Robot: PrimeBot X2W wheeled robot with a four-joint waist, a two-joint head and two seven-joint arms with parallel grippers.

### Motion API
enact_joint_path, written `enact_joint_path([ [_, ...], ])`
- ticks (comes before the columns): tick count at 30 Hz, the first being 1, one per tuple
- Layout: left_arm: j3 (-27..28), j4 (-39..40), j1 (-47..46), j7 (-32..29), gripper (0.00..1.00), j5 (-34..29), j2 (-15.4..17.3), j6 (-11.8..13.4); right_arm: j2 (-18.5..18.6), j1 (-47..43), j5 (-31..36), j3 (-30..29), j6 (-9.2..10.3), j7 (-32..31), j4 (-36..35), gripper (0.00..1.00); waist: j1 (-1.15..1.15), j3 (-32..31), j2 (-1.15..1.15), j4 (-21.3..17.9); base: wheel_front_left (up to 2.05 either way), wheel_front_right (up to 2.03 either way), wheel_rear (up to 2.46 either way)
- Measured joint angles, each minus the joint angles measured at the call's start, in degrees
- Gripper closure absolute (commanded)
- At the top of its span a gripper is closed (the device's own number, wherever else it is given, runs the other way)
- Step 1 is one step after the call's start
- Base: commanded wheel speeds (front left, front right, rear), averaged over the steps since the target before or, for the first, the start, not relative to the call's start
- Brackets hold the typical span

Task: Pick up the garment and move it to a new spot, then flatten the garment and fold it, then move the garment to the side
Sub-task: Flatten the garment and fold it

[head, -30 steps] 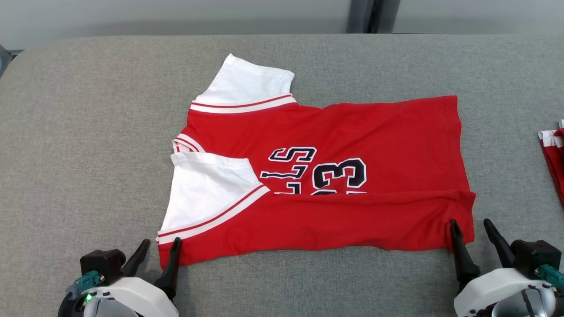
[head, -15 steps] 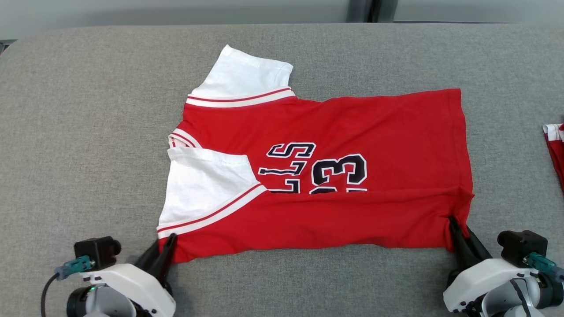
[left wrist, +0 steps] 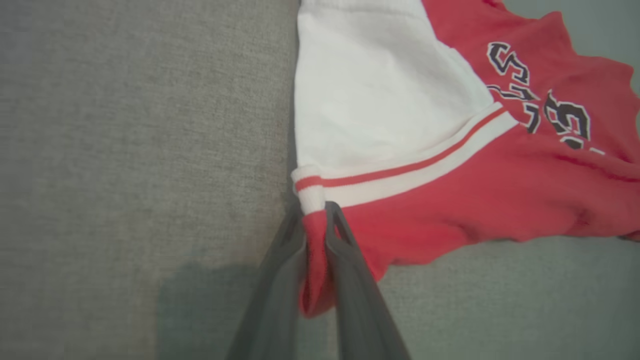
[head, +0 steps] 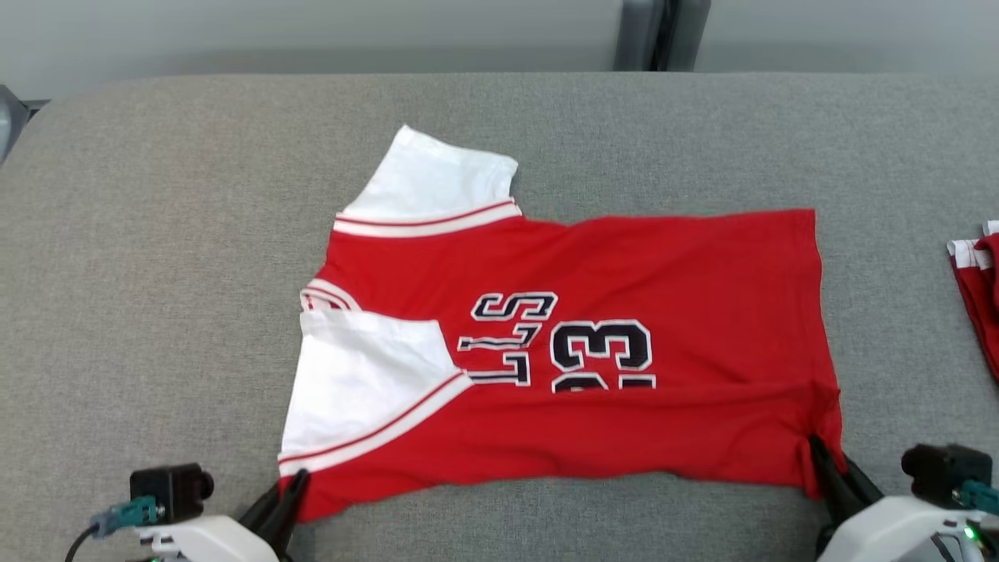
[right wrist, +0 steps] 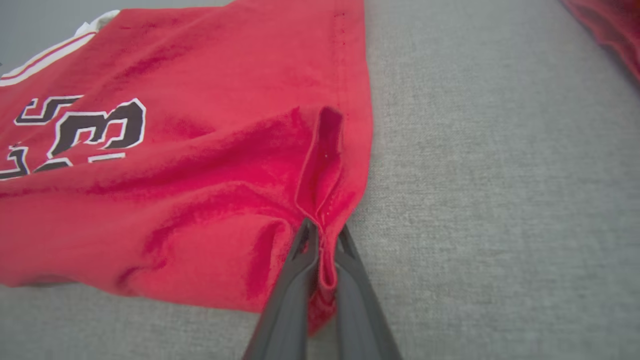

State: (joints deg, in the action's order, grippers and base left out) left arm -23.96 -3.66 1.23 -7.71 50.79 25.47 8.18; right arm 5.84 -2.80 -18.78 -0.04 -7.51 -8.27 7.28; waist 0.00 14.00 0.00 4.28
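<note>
The garment (head: 593,328) is a red jersey with white sleeves and dark lettering, lying sideways on the grey surface with its near long edge folded over. My left gripper (head: 295,488) is shut on the garment's near left corner, just below the white sleeve band; the left wrist view shows red cloth (left wrist: 316,260) pinched between its fingers (left wrist: 350,260). My right gripper (head: 818,457) is shut on the near right hem corner, and a raised pleat of red cloth (right wrist: 322,165) runs up from its closed fingertips (right wrist: 320,235).
A second red and white cloth (head: 979,289) lies at the right edge of the grey padded surface (head: 156,273). The surface's far edge (head: 499,76) meets a pale wall with a dark post (head: 659,35).
Both grippers have gone from open beside the garment's near corners to shut on them. The head camera has shifted, so the whole picture sits lower now.
</note>
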Motion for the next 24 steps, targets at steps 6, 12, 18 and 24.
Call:
enact_joint_path([
  [6, 0.12, 5.2, 5.73, -1.87, 1.0, 1.4, 1.24, 2.57, -0.02, -6.37, -0.62, -2.55, 0.0, -4.02, -4.13, 1.0, 0.0, -1.87, 0.0, 0.32, 0.0, 0.0, 0.0],
  [12, 0.15, 6.08, 7.03, -1.52, 0.0, 1.56, 1.14, 3.53, -0.6, -8.32, -1.34, -3.01, 0.0, -5.08, -4.88, 0.2, 0.0, -2.81, 0.0, 0.45, 0.0, 0.0, 0.0],
  [18, 1.75, 4.71, 6.0, 4.57, 0.0, -1.15, -0.33, 5.09, -1.12, -7.27, -0.87, -5.05, 0.02, -0.05, -5.13, 0.0, 0.0, -3.53, 0.0, 0.24, 0.0, 0.0, 0.0],
  [24, 3.75, 5.58, 1.71, 13.16, 0.0, -6.14, -1.38, 6.34, -1.91, -4.52, 2.03, -7.12, 0.02, 8.15, -9.87, 0.0, 0.0, -4.11, 0.0, 0.05, 0.0, 0.0, 0.0],
])
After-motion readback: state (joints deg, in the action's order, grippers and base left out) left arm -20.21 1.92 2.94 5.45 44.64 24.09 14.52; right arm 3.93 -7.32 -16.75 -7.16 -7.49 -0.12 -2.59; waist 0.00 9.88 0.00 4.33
